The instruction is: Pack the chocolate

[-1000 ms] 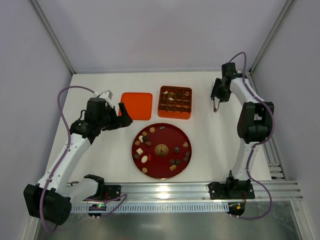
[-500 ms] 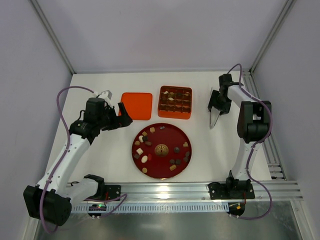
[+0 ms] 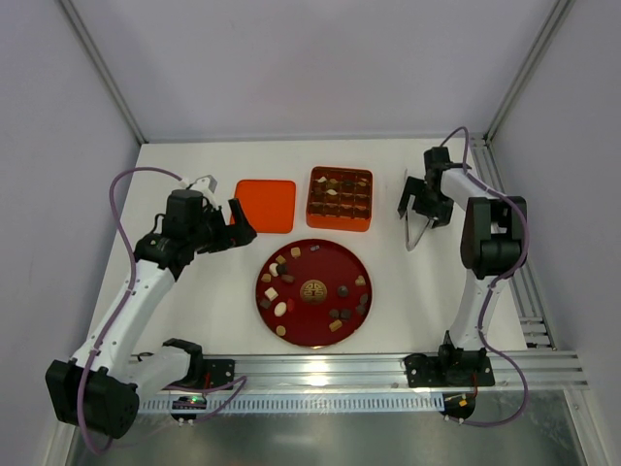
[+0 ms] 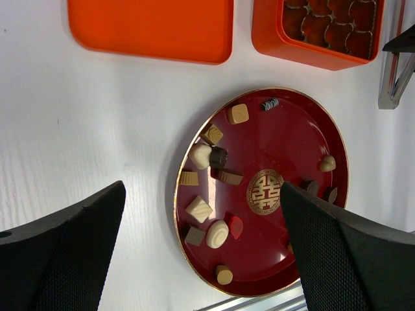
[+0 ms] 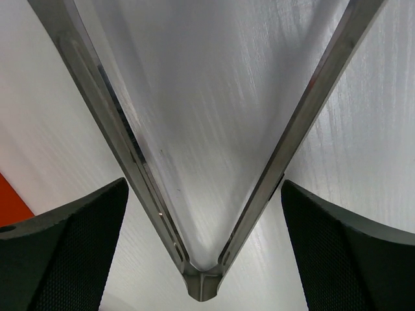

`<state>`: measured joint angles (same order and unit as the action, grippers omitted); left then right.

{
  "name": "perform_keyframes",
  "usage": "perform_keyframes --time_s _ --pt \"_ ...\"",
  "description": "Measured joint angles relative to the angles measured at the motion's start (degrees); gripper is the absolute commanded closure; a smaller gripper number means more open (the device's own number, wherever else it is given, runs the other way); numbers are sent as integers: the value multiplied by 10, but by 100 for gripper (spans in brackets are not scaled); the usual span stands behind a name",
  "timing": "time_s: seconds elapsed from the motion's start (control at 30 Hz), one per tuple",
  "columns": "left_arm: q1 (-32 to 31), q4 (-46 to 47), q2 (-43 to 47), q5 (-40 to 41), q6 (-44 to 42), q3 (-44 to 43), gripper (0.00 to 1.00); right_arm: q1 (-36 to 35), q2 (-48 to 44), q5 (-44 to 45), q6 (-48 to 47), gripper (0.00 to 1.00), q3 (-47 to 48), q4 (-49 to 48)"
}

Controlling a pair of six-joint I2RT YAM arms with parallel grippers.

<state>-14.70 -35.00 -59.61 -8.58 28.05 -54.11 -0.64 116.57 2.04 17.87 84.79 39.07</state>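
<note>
Left arm reaches forward, elbow bent; left gripper gapes wide, empty. Right gripper is wide too, spread metal tongs between its fingers (nothing in them), over bare table. Chocolate dots the red plate.

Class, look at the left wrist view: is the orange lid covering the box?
No, the lid lies flat on the table beside the open box.
</note>
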Motion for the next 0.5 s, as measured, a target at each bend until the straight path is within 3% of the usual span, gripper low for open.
perform_keyframes --time_s 0.17,0.37,0.5 --pt "1 0 -7 7 0 0 0 0 -53 5 4 0 -47 -7" --pt "1 -3 -45 38 0 -6 0 -9 -239 3 22 0 -106 -36" --pt "1 -18 -113 86 -1 -69 0 -70 -337 18 26 1 -98 -73"
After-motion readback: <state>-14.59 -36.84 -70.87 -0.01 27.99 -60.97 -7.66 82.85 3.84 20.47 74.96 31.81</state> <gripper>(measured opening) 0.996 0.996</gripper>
